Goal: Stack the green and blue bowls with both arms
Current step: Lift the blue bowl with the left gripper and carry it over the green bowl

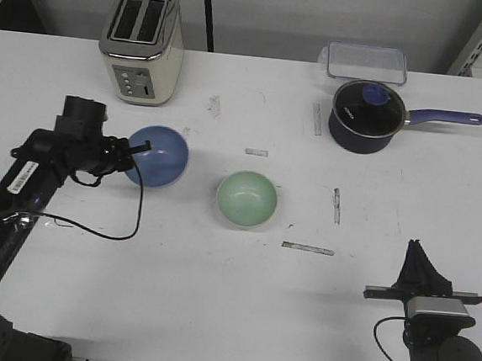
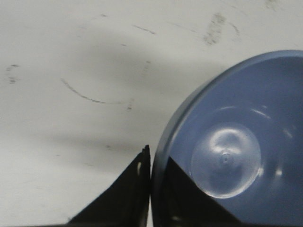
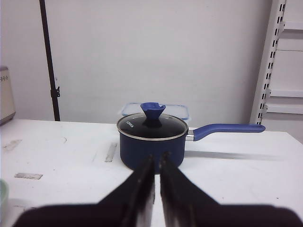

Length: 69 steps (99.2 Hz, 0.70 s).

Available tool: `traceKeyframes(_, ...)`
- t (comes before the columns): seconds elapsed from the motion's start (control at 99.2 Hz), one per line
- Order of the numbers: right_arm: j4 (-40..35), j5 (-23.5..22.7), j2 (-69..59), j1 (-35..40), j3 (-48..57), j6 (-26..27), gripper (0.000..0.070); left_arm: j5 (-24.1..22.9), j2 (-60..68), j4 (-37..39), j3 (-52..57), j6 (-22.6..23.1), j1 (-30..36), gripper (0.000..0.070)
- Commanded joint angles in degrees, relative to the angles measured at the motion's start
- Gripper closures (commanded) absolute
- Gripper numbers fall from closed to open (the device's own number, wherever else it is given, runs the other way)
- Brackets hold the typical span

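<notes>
White surface [image 1: 212, 313], scuffed and tape-marked: blue bowl [image 1: 159, 156] at left-centre with the left tool [image 1: 139, 148] closed over its near rim, one finger [image 2: 128, 198] outside the wall and one inside; green bowl [image 1: 247, 199] just beside it toward centre, apart and untouched; right tool [image 1: 417, 257] parked at the near right edge, fingers together on nothing. Risk (a judgement): a thin grip on a glossy rim may let the bowl tilt or slip when lifted. Toaster [image 1: 141, 43], lidded saucepan [image 1: 365, 115] and clear container [image 1: 366, 61] stand well behind, obstructing nothing.
</notes>
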State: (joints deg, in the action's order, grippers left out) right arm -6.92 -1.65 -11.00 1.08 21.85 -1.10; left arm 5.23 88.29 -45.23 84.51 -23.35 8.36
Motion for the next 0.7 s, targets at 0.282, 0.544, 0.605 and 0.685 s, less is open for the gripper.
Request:
traceKeyframes(0.282,0.87,0.15,0.11,0.02,0.09,-0.24,0.069,0.59,15.12,-4.61,14.69,-0.31,15.78,0.0699)
traceKeyframes(0.544,0.87,0.15,0.11,0.02,0.09,-0.24,0.069,2.34,18.86,-4.0,17.27,-0.31,21.07,0.0699)
traceKeyframes(0.605,0.87,0.15,0.11,0.02,0.09,-0.24,0.069,2.32,19.43,-3.91,17.27,-0.31,21.86,0.0699)
traceKeyframes(0.685,0.87,0.15,0.11,0.02,0.09,-0.24,0.069,2.34,19.91,-3.1,17.27,-0.28,22.95,0.0699)
